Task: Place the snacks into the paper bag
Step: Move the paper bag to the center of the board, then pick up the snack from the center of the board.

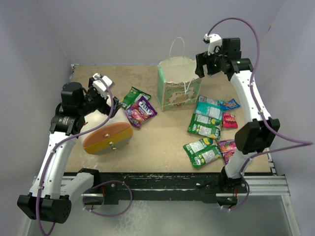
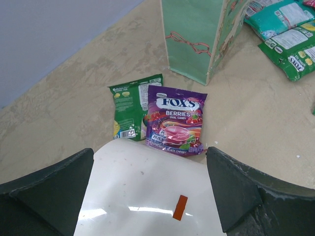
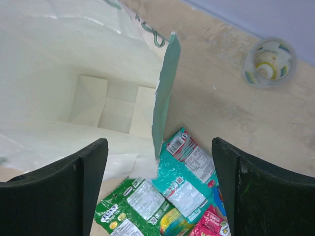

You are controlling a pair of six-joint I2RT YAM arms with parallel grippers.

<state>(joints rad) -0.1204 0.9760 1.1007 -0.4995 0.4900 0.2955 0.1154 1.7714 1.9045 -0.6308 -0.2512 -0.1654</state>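
The paper bag (image 1: 177, 88) stands open at the back middle of the table, and its green side (image 2: 197, 39) also shows in the left wrist view. My right gripper (image 1: 204, 66) hangs open over the bag's right edge (image 3: 167, 93) with nothing between its fingers (image 3: 158, 162). The part of the bag's floor that I see is bare cream paper. Snacks lie right of the bag: teal (image 3: 189, 172), green (image 3: 133, 206) and pink (image 3: 211, 223) packets. A purple FOXS packet (image 2: 174, 120) and a green one (image 2: 130, 105) lie left of it. My left gripper (image 2: 149, 167) is open.
A big rounded object with an orange and yellow end (image 1: 108, 137) lies at the front left; its white body (image 2: 147, 191) fills the space under my left fingers. More packets (image 1: 202, 151) lie near the front right edge. A clear round roll (image 3: 268, 64) sits to the right of the bag, near the table's back edge.
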